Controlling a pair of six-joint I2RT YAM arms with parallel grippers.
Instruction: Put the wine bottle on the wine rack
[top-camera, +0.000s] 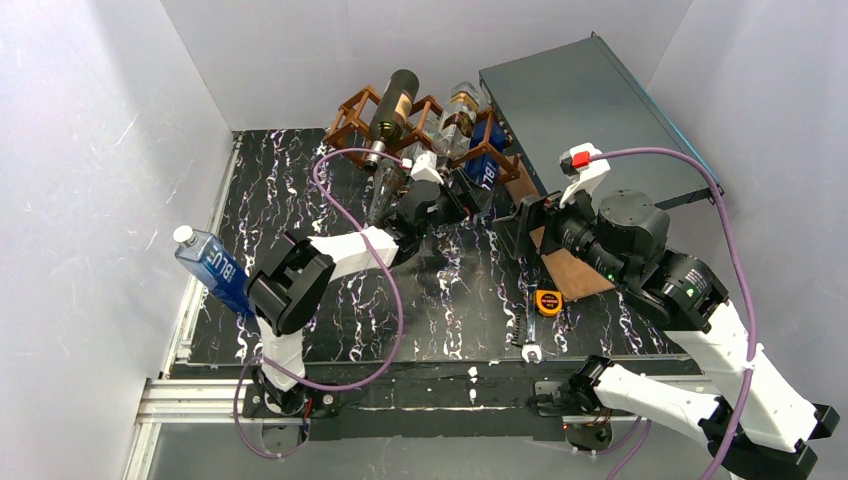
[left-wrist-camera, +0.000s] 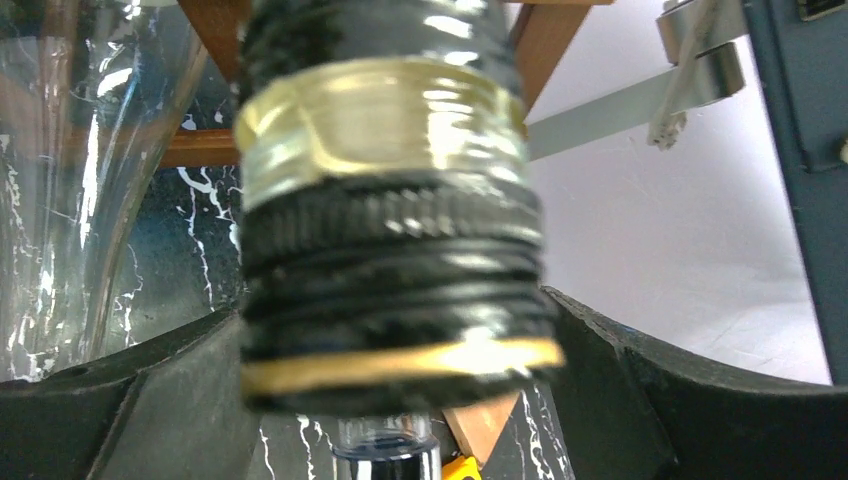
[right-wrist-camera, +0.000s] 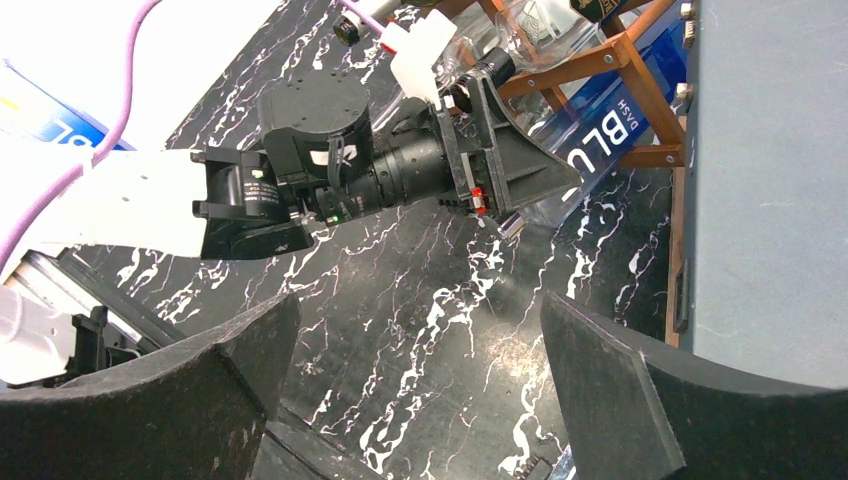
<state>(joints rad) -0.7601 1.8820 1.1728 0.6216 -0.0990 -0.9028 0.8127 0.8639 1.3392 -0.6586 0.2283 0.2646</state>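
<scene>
Left wrist view: the left tool (left-wrist-camera: 395, 320), its arm stretched to the rack (top-camera: 350, 112), flanks the neck of a clear glass bottle (left-wrist-camera: 390, 230), which lies in the rack; clamped or loose, I cannot tell. Over the table (right-wrist-camera: 420, 260) the right tool (right-wrist-camera: 418, 310) gapes empty. A blue bottle (right-wrist-camera: 600, 150) in the rack reads "BLU".

The wine rack (top-camera: 352, 112) is matt reddish-brown wood; the wine bottle (top-camera: 395, 105), glossy dark glass; the tabletop (top-camera: 450, 300), smooth and marbled.

Reddish-brown wine rack (top-camera: 349, 107), black white-veined table (top-camera: 470, 290)
</scene>
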